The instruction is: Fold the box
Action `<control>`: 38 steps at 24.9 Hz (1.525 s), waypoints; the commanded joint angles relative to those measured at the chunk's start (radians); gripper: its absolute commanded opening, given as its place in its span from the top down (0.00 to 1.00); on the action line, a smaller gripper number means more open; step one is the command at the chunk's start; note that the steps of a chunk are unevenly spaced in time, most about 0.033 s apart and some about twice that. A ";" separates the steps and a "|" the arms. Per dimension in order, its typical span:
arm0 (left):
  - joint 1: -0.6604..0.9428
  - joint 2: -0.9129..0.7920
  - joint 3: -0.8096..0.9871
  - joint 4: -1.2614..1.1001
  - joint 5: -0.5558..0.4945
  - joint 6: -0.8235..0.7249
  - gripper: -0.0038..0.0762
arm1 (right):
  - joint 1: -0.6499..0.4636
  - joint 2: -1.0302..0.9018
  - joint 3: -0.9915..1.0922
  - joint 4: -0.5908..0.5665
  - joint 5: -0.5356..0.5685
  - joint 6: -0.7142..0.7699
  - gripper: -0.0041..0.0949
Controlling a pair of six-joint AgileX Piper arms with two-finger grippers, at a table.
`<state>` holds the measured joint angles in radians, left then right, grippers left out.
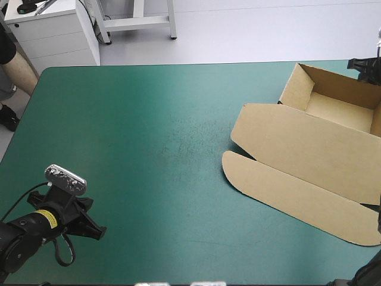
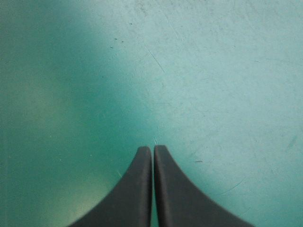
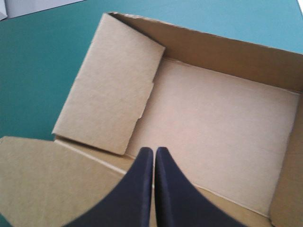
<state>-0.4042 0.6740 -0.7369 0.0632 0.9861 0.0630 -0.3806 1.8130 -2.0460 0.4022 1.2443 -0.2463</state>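
– Left wrist view, nearest in: seeing what of the left gripper point(image 2: 153, 147)?

– Pointing down at bare teal-green cover point(image 2: 227, 71). Pressing both black fingers point(image 2: 137, 189) together into one arch, gripping nothing.

– Sitting where on the table point(image 1: 149, 119)?

– Hanging low by the near left corner, well apart from the box point(image 1: 297, 134).

– And lying where, that box?

– Resting against the right edge, reaching back toward the far right corner and running out past the high view's side. Spreading its lid point(image 1: 321, 158) flat on the cover on the nearer side, with a long rounded flap point(image 1: 286, 190) lying nearest of all. Standing behind that as an open tray point(image 1: 339, 110), walls raised.

– Moving on to the right gripper point(image 3: 154, 149): holding any board?

– No. Hanging above the seam between lid and tray, pointing into the open tray. Keeping both fingers tight against each other, clamping nothing.

– Showing anything more inside?

– Showing the tray's left end wall, rising from the edge of the brown floor. Beyond the far wall, only more teal-green cover.
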 commanded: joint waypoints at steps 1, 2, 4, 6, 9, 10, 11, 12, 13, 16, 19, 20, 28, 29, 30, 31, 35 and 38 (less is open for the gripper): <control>-0.006 0.000 -0.012 -0.005 -0.056 -0.016 0.96 | 0.054 -0.127 0.050 0.020 0.010 -0.040 0.97; -0.006 0.000 -0.003 -0.007 -0.059 -0.019 0.96 | 0.074 -0.151 0.080 0.017 0.008 -0.044 0.97; -0.006 0.000 0.022 -0.011 -0.073 -0.018 0.96 | 0.120 -0.196 0.151 0.017 0.006 -0.067 0.97; -0.006 0.000 0.051 -0.016 -0.099 -0.018 0.96 | 0.169 -0.250 0.235 0.017 -0.014 -0.079 0.97; -0.006 0.000 0.094 -0.038 -0.136 -0.018 0.96 | 0.239 -0.342 0.379 0.009 -0.087 -0.091 0.97; -0.006 0.000 0.104 -0.048 -0.146 -0.018 0.96 | 0.259 -0.369 0.423 0.004 -0.115 -0.091 0.97; -0.006 0.000 0.112 -0.052 -0.150 -0.018 0.96 | 0.282 -0.403 0.479 -0.007 -0.148 -0.091 0.97; -0.006 0.000 0.120 -0.052 -0.157 -0.018 0.96 | 0.306 -0.438 0.535 -0.015 -0.179 -0.091 0.97; -0.006 0.000 0.125 -0.053 -0.158 -0.018 0.96 | 0.324 -0.466 0.581 -0.017 -0.202 -0.091 0.97; -0.006 -0.004 0.131 -0.054 -0.154 -0.018 0.96 | 0.383 -0.575 0.751 -0.022 -0.265 -0.091 0.97; -0.006 -0.024 0.131 -0.063 -0.153 -0.018 0.96 | 0.431 -0.679 0.905 -0.022 -0.322 -0.091 0.97; -0.006 -0.035 0.131 -0.071 -0.153 -0.018 0.96 | 0.447 -0.716 0.958 -0.022 -0.342 -0.098 0.97; -0.006 -0.146 0.131 -0.089 -0.145 -0.008 0.96 | 0.484 -1.043 1.365 -0.007 -0.456 -0.120 0.97; -0.006 -0.157 0.131 -0.089 -0.143 -0.008 0.96 | 0.484 -1.097 1.419 -0.007 -0.464 -0.128 0.97; -0.006 -0.162 0.131 -0.089 -0.143 -0.006 0.96 | 0.484 -1.127 1.445 -0.007 -0.466 -0.133 0.97; -0.006 -0.172 0.131 -0.089 -0.136 -0.006 0.96 | 0.484 -1.178 1.492 -0.007 -0.466 -0.140 0.97; -0.006 -0.176 0.131 -0.089 -0.099 0.016 0.96 | 0.484 -1.311 1.585 -0.005 -0.475 -0.169 0.97; -0.006 -0.176 0.131 -0.095 -0.099 0.038 0.96 | 0.484 -1.364 1.585 0.001 -0.475 -0.169 0.98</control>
<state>-0.4042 0.4945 -0.5807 -0.0144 0.9333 0.0903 0.0991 0.4658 -0.4361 0.3785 0.8256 -0.4018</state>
